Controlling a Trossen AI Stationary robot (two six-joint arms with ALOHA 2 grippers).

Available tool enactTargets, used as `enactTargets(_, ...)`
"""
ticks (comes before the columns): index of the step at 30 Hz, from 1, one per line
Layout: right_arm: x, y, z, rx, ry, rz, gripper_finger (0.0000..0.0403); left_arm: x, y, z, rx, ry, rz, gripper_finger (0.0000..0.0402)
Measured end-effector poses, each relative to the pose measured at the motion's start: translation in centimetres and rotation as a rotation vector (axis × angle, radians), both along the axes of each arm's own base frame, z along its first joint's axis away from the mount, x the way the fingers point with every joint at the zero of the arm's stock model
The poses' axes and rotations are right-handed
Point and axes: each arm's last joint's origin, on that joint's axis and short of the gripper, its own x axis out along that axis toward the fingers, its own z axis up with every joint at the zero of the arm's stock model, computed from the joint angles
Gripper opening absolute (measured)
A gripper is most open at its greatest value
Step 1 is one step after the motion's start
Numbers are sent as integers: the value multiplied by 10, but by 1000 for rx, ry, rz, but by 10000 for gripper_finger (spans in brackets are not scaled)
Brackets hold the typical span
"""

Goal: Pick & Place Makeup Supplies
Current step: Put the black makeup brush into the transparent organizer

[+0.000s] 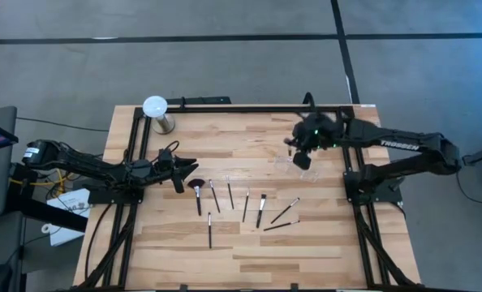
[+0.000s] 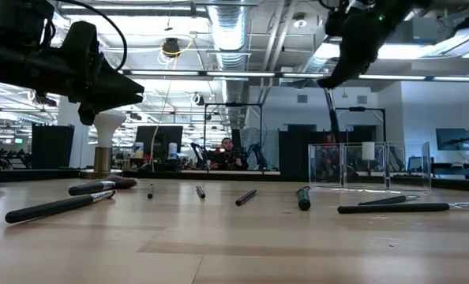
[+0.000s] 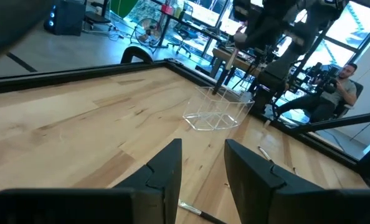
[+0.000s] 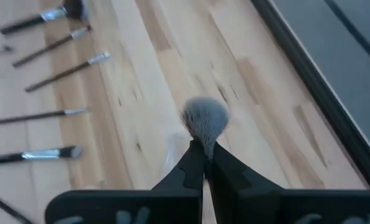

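We hold one brush (image 4: pixel 205 121) pinched between the fingers of the right gripper (image 4: pixel 205 163), its soft grey bristle puff pointing away from us; we judge it is carried this way so the handle can drop upright into the clear plastic organizer (image 1: pixel 294 165), above which the gripper hangs; the organizer is thin-walled, transparent and angular. The other brushes (image 1: pixel 245 205), slim dark sticks with silvery ferrules, lie in a loose row on the pale wooden surface (image 1: pixel 249 259) near the organizer; the left gripper (image 3: pixel 200 171) waits beyond that row, fingers spread, holding nothing.
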Motion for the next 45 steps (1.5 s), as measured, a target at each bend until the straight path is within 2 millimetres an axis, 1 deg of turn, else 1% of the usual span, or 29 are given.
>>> enactTargets(3,9,6,-15,-24,-11,-15,1,0,0,0,0,0,0,118)
enactTargets(7,19,6,-34,-34,-14,-38,1,0,0,0,0,0,0,118)
enactTargets(11,28,5,-54,-14,72,-44,5,0,0,0,0,0,0,118)
enactTargets(15,38,3,-66,9,96,-70,28,0,0,0,-1,0,-17,118)
enactTargets(18,40,3,-71,2,147,-48,54,0,-2,0,-17,-4,-53,118)
enactTargets(20,44,3,-64,-14,134,-28,71,1,-2,1,-50,-18,-52,118)
enactTargets(23,47,3,-48,-23,94,-23,95,6,-3,11,-58,-44,-59,118)
enactTargets(25,50,4,-35,-31,52,-19,108,10,-5,17,-48,-17,-67,118)
enactTargets(27,50,5,-20,-40,1,-15,118,15,-6,22,-57,35,-66,118)
enactTargets(29,51,6,-9,-47,-38,-11,127,20,-7,25,-99,124,-54,118)
enactTargets(33,49,9,9,-57,-99,0,139,24,-8,21,-242,336,-7,118)
enactTargets(35,47,11,13,-59,-114,6,142,27,-10,17,-316,437,-19,118)
enactTargets(39,47,12,13,-73,-102,26,143,31,-14,6,-460,621,-38,118)
enactTargets(42,48,12,11,-72,-99,27,138,35,-17,-7,-570,709,-39,117)
enactTargets(45,50,12,9,-71,-93,29,134,37,-20,-21,-609,784,-7,118)
